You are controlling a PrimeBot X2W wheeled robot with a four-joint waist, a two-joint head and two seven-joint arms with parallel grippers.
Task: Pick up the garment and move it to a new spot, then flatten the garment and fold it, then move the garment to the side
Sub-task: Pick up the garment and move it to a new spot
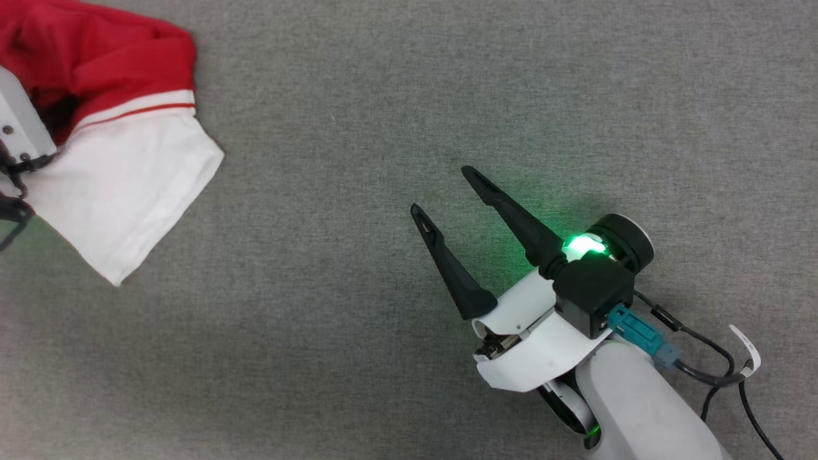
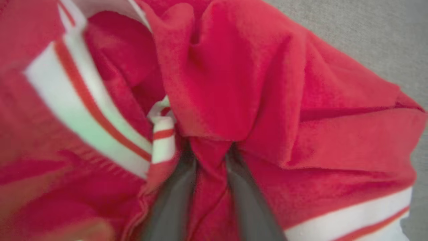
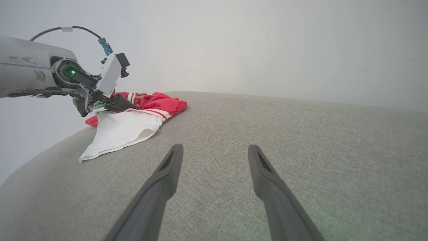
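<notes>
The garment (image 1: 128, 172) lies crumpled at the far left of the grey surface, red body bunched up and one white sleeve spread flat toward me. In the left wrist view a fold of the garment (image 2: 217, 83) is gathered between the two dark fingers of my left gripper (image 2: 210, 150), which is still closing on it. From the right wrist view the left gripper (image 3: 117, 105) is pushed into the garment (image 3: 133, 124), tips buried in the cloth. My right gripper (image 1: 441, 190) stands open over bare surface well to the right of the garment, nothing between its fingers (image 3: 167, 180).
The grey fabric surface (image 1: 447, 76) stretches wide around the garment. Its curved edge (image 3: 40, 150) runs close past the white sleeve on the left, with a pale wall behind. A black cable (image 1: 716, 364) hangs off my right wrist.
</notes>
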